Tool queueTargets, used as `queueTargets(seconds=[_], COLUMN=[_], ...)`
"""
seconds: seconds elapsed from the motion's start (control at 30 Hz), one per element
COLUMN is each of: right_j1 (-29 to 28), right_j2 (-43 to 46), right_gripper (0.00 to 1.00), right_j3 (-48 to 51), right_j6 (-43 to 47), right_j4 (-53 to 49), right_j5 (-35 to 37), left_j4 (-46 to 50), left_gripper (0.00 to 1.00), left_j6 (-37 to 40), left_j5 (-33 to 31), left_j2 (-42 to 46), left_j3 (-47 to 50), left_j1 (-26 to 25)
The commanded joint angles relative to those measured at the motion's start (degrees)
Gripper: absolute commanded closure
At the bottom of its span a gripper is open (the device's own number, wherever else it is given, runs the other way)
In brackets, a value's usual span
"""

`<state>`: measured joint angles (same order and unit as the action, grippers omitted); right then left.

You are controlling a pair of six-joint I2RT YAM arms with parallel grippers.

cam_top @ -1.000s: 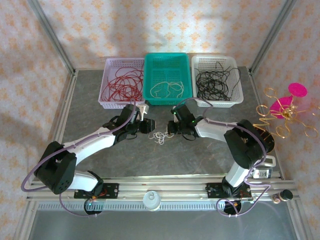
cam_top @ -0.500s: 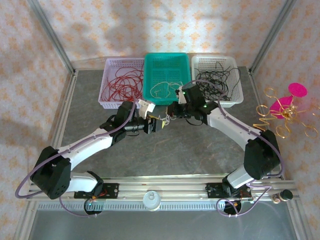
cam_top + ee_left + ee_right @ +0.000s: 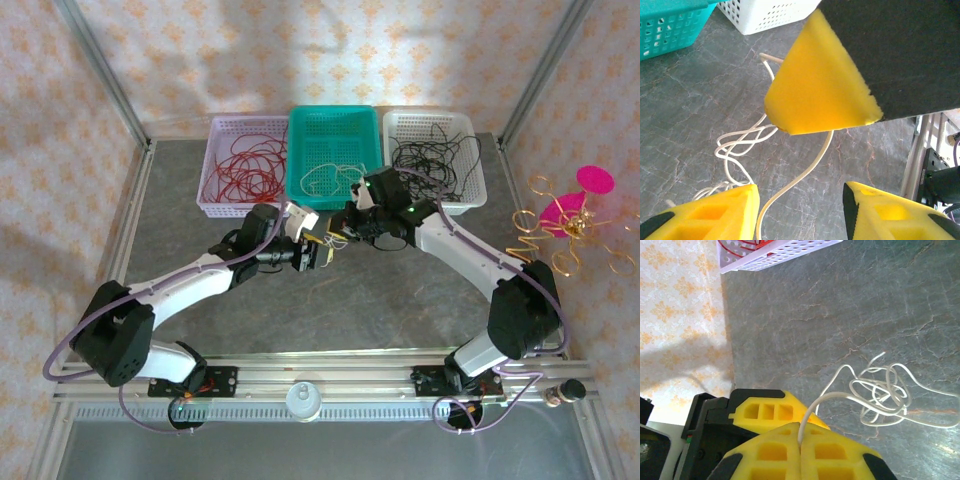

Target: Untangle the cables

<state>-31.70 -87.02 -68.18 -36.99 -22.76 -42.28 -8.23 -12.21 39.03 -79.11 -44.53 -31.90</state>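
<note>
Grey marbled table (image 3: 400,300) is stretching out between papered walls (image 3: 330,50), with both arms reaching toward its middle. Right claw (image 3: 800,432) is clenching on a white cable (image 3: 883,390). Its yellow fingers (image 3: 835,455) are pressing together, and one strand is coming out of the seam; how much is pinched inside is hidden. That strand is arching toward 2 o'clock into a loose, looping clump that is lying on the table.

In the left wrist view, left claw (image 3: 797,200) is standing released. Its fingers (image 3: 715,212) are being cut off by the frame at 6 o'clock, and a strand is passing between them, apparently touching neither. The right claw's yellow pad and black body are blocking the 1 o'clock corner, hiding where the strand ends.

From overhead the claws are facing each other, and the cable between them is too thin to trace.

Along 12 o'clock three baskets are sitting:
- a lavender basket (image 3: 240,208) holding red cables (image 3: 245,170)
- a teal basket (image 3: 335,120) holding pale cables (image 3: 335,180)
- a white basket (image 3: 450,205) holding black cables (image 3: 430,165)

At 3 o'clock a gold wire ornament (image 3: 560,225) is showing blurrily.
</note>
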Motion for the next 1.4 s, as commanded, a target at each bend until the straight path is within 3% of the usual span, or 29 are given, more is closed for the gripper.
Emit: queueTargets(seconds=[0.0, 0.23, 0.5, 0.57, 0.67, 0.77, 0.93, 1.03, 1.13, 1.27, 1.37], right_j1=[-0.03, -0.01, 0.06, 0.00, 0.53, 1.83, 3.87, 4.95, 5.36, 6.59, 9.28], right_j2=[2.32, 4.44, 5.93, 6.07, 6.26, 5.23, 4.58, 6.60, 8.64, 10.37, 10.69], right_gripper=[1.00, 1.00, 1.00, 1.00, 0.82, 0.74, 0.79, 0.87, 0.88, 0.85, 0.77], right_j3=[-1.71, -0.98, -0.08, 0.52, 2.26, 4.38, 10.94, 16.99, 21.85, 27.22, 27.55], right_j6=[-2.62, -4.74, -6.20, -6.85, -9.74, -15.43, -27.65, -35.45, -40.29, -40.86, -31.76], right_j4=[-0.22, 0.30, 0.60, 0.71, 3.91, 9.93, 21.77, 28.91, 32.25, 32.51, 28.26], right_j5=[-1.49, -1.83, -1.28, -0.11, 1.50, 1.37, 2.50, 6.79, 11.80, 15.25, 14.08], left_j4=[-1.70, -2.79, -1.74, -1.17, -0.08, 0.87, 4.75, 6.56, 6.96, 6.03, 6.86], left_gripper=[0.51, 0.61, 1.00, 1.00, 1.00, 1.00, 1.00, 1.00, 1.00, 1.00, 1.00], left_j6=[1.88, 1.74, 2.34, 2.35, 1.49, -0.40, -1.74, -2.62, -4.04, -6.51, -7.53], left_j5=[1.24, -4.33, -8.53, -8.86, -7.74, -5.18, -3.52, -3.07, -3.36, -3.03, -2.64], left_j2=[-0.60, -0.08, 1.03, 1.95, 3.70, 5.21, 7.68, 9.14, 10.81, 11.91, 11.02], left_j3=[0.46, 3.56, 3.77, 3.68, 3.11, 2.40, 1.25, 1.33, 1.28, -0.17, -2.64], left_j1=[-0.70, -0.85, -0.92, -0.93, -1.05, -2.21, -5.66, -6.67, -7.20, -7.20, -7.20])
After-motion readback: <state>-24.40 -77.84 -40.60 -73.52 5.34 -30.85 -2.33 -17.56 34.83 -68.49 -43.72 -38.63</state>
